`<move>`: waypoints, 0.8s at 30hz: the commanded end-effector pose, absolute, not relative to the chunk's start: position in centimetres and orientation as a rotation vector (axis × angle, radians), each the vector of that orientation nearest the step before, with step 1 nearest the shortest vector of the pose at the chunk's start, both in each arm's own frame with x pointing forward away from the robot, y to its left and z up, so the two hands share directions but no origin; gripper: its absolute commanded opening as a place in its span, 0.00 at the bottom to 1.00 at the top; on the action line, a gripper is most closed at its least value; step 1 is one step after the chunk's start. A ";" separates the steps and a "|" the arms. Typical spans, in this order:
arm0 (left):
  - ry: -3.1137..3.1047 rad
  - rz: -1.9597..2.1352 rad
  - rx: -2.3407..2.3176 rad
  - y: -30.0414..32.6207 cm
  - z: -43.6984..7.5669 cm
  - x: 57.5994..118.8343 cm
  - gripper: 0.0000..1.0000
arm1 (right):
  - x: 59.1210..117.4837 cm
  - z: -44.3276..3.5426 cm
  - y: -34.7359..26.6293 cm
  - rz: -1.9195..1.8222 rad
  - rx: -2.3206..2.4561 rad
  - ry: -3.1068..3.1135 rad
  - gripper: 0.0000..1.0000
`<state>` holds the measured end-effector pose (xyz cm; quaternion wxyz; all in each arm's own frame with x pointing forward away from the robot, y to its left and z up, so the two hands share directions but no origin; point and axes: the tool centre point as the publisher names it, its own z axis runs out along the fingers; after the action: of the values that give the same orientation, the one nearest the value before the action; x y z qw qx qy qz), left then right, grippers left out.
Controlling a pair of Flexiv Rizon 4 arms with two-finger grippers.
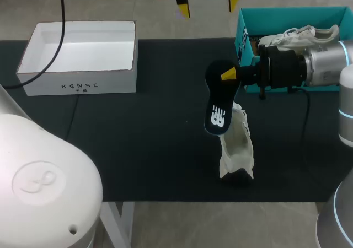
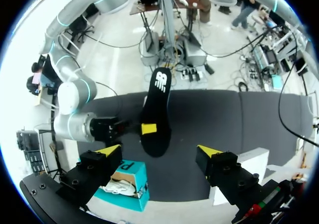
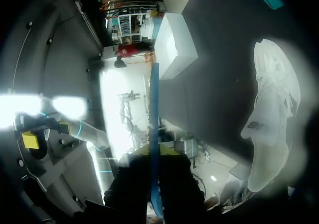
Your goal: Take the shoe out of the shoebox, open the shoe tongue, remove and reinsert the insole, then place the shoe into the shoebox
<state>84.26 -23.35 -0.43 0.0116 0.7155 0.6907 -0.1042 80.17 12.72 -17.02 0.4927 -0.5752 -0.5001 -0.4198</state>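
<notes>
Looming closest to the lens, the left arm's (image 1: 44,182) white housing fills one corner above the black tabletop (image 1: 138,138), which spans the scene. At the far side of the tabletop sits an open white box (image 1: 77,85), well apart from the teal shoebox (image 1: 287,12) at the opposite far corner, where a second shoe (image 1: 300,36) lies inside. The right arm (image 1: 325,60) comes in level in front of the shoebox, its right end effector (image 1: 229,74) pinching one end of a black insole (image 1: 218,102), which is held out flat above the tabletop. Just beside and partly behind the insole's free end, the white shoe (image 1: 238,149) rests on the tabletop, outside the shoebox, its opening facing up. The left end effector (image 1: 208,6) hovers high at the far edge, fingers spread wide and holding nothing.
</notes>
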 end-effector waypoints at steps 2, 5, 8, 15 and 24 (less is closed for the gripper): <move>2.026 -0.406 2.084 -22.4 -1.1 84.0 1.00 | 80.1 -17.0 12.7 -1.017 -1.400 -1.214 0.00; 1.948 -0.441 1.981 -21.6 -1.4 83.3 1.00 | 80.1 -17.0 12.7 -1.017 -1.400 -1.214 0.00; 1.827 -0.487 1.886 -20.9 -1.7 82.4 1.00 | 80.1 -17.0 12.7 -1.017 -1.400 -1.214 0.00; 1.679 -0.642 1.664 -19.5 -3.8 80.6 1.00 | 80.1 -17.0 12.7 -1.017 -1.400 -1.214 0.00; 1.659 -0.793 1.483 -18.5 -6.4 79.1 1.00 | 80.1 -17.0 12.7 -1.017 -1.400 -1.214 0.00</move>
<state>79.77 -20.21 -5.17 0.1898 0.6644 0.7016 -0.1739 80.17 12.72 -17.02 0.4927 -0.5752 -0.5001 -0.4198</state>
